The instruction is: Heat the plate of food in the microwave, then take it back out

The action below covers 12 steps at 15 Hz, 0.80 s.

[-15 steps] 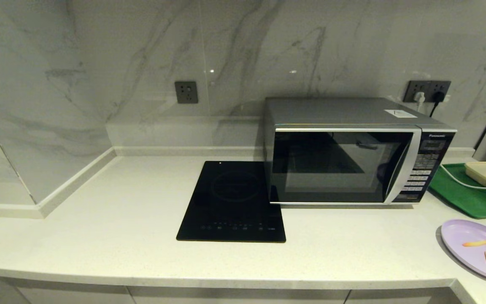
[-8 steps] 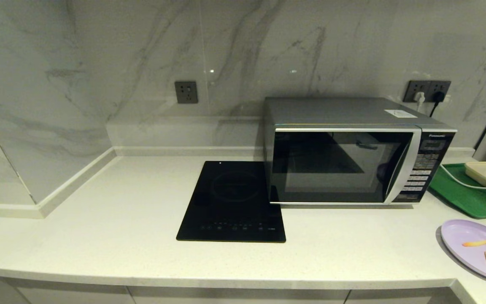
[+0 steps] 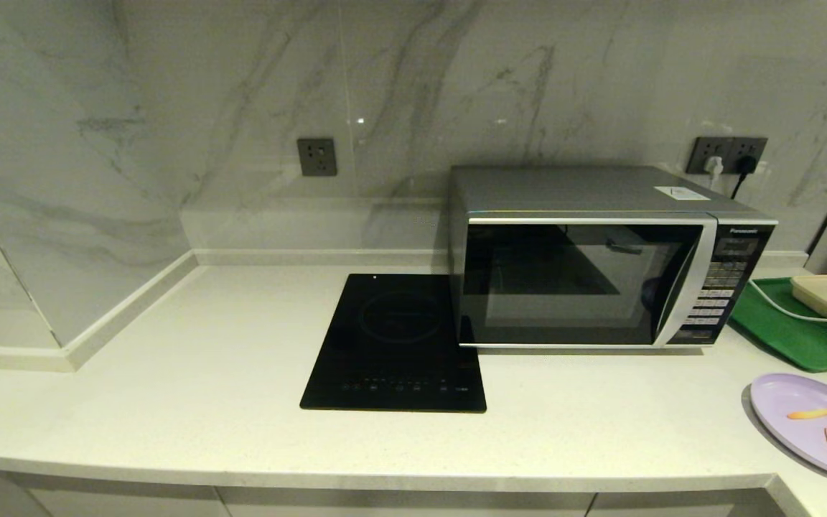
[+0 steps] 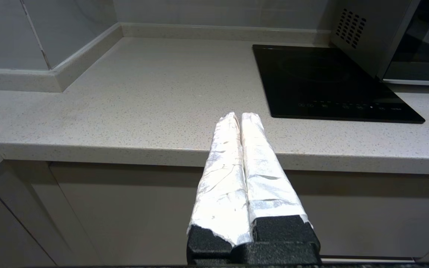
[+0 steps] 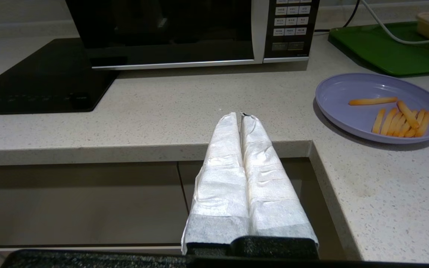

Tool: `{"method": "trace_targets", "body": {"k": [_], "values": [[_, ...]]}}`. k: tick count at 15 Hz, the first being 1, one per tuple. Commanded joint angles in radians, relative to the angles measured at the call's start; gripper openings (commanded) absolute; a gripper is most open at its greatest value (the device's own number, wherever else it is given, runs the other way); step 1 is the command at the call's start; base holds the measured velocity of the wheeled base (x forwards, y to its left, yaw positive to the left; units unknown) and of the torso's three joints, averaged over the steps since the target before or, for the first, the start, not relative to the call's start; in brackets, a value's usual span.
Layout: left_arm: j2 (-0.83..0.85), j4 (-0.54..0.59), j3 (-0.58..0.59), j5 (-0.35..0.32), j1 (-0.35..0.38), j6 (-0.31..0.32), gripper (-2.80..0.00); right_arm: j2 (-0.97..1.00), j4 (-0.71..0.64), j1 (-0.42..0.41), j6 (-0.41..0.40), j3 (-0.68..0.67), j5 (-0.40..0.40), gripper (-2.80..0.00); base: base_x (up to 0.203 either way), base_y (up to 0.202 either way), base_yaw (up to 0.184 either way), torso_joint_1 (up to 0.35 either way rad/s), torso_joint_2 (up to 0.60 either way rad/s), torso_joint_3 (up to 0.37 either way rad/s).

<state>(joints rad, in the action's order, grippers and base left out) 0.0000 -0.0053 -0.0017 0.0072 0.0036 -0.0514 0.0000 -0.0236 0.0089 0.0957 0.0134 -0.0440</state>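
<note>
Both your tools sat pressed together, empty, off the tabletop's front edge.
Your left tool (image 4: 240,116) faced the cooktop (image 3: 397,343); your right tool (image 5: 240,116) faced the microwave (image 3: 600,258), door closed, at the back edge. The plate of food (image 3: 790,409) lay by the right front corner.

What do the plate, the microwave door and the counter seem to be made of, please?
Plate: likely matte plastic, with an even lavender tone and a soft sheen. Microwave door: dark glass, mirror-like reflections, with silvery trim that may be metal or plastic. Counter: pale speckled stone or composite, lightly polished.
</note>
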Motion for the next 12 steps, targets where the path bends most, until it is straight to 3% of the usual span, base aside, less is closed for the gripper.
{"method": "trace_targets", "body": {"k": [1, 12], "values": [[0.000, -0.001, 0.000, 0.000, 0.001, -0.001, -2.80, 0.000, -0.001, 0.000, 0.001, 0.000, 0.000, -2.80, 0.000, 0.000, 0.000, 0.000, 0.00, 0.000], [0.000, -0.001, 0.000, 0.000, 0.001, -0.001, -2.80, 0.002, 0.001, 0.000, 0.001, 0.000, 0.000, -2.80, 0.000, 0.000, 0.000, 0.000, 0.00, 0.000]]}}
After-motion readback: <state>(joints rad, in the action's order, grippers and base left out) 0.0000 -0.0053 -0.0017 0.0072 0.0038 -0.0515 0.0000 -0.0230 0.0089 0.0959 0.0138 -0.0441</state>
